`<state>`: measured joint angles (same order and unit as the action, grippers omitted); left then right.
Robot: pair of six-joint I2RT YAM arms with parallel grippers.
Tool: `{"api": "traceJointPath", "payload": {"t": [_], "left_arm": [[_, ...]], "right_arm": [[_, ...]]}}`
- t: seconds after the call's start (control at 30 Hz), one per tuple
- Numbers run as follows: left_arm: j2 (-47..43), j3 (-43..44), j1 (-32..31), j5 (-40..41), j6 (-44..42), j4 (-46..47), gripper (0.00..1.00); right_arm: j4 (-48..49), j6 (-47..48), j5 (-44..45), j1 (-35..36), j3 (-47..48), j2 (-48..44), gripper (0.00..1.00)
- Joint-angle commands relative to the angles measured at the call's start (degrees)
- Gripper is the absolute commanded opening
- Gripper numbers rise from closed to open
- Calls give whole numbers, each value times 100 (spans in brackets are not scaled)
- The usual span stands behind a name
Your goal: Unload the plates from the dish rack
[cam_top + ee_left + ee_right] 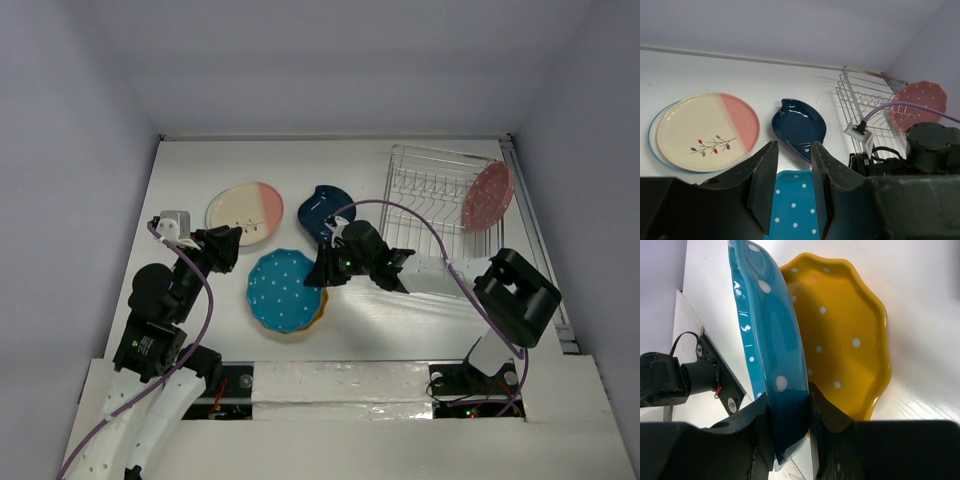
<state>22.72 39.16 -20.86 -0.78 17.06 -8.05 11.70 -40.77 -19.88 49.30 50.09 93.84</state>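
The teal dotted plate (769,330) is sitting with its near rim clamped between the right gripper's (789,405) fingers. Its disc is stretching straight out past the fingertips, over the yellow scalloped plate (842,340); whether it is fully resting there I cannot tell. The right arm is reaching low across the table, wrist nearly level. Well behind those fingers, the pink dotted plate (488,195) is leaning in the dish rack's (425,185) far corner, nearer the right arm. The left gripper (793,150) is hanging with fingers parted, holding nothing, the navy teardrop plate (799,127) just beyond its tips.
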Motion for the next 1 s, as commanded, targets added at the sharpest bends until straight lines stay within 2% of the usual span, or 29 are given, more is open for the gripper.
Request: {"api": "traceJointPath", "payload": {"t": [0.0,0.13,0.27,0.3,0.37,0.7,0.77,0.83,0.97], "left_arm": [[-31,224,38,16,-1,208,30],[-31,215,38,7,-1,208,30],[-31,215,38,7,-1,216,30],[-40,215,38,7,-1,217,30],[-40,215,38,7,-1,216,30],[-40,215,38,-2,-1,208,30],[-48,215,38,-2,-1,199,30],[-48,224,38,-2,-1,208,30],[-57,215,38,-2,8,216,30]], "right_arm": [[1071,-212,-113,27,11,-138,6],[1053,-229,-78,27,-69,-112,11],[852,-203,63,27,-69,-77,33],[825,-177,107,27,-69,-85,35],[703,-124,142,27,-60,-85,46],[272,61,554,27,-130,-50,49],[27,148,756,80,-113,-112,58],[-124,236,906,80,-122,-182,60],[-300,281,1074,133,-174,-217,68]]}}
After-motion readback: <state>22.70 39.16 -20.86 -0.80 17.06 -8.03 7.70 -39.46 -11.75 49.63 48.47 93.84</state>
